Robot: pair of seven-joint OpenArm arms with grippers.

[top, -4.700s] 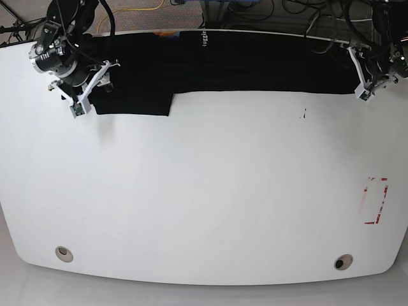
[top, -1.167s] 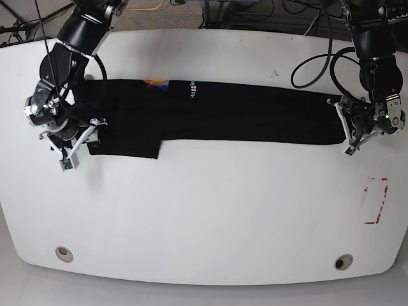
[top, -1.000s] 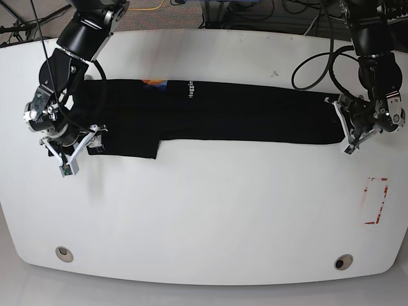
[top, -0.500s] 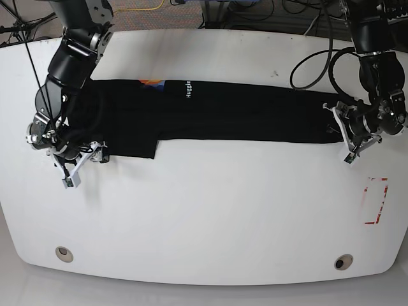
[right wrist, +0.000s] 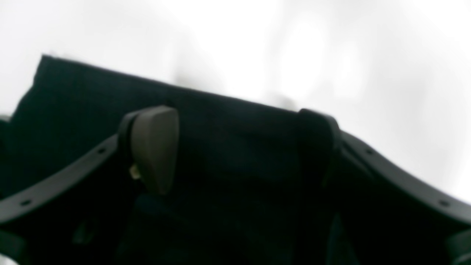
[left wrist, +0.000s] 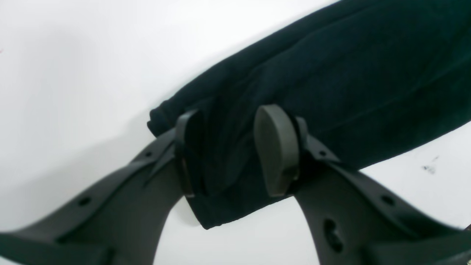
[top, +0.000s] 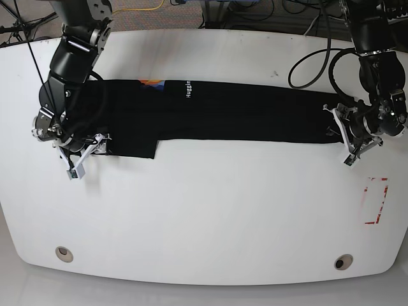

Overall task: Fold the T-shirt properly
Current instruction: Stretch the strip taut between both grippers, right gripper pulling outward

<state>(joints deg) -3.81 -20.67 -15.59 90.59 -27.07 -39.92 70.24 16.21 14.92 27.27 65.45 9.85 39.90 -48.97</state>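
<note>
The black T-shirt [top: 242, 115] lies as a long folded strip across the far half of the white table [top: 210, 217], with white collar lettering near the top edge. At its right end my left gripper [top: 343, 135] is above the cloth. The left wrist view shows the end of the T-shirt [left wrist: 349, 73] lying loose beneath the parted pads of the left gripper [left wrist: 228, 147]. My right gripper [top: 86, 153] is at the left sleeve end. In the right wrist view the right gripper [right wrist: 235, 143] stands wide open, with flat T-shirt cloth [right wrist: 92, 95] lying between its fingers.
A red rectangular mark [top: 376, 201] sits near the table's right edge. Two round holes [top: 64, 254] [top: 343, 262] are near the front edge. Cables run behind the far edge. Both arms reach in from the far corners.
Since the oldest frame the shirt has been pulled from the far edge towards the middle. In the last second the right gripper slid slightly towards the far edge and right at the sleeve, and the shirt barely shifted.
</note>
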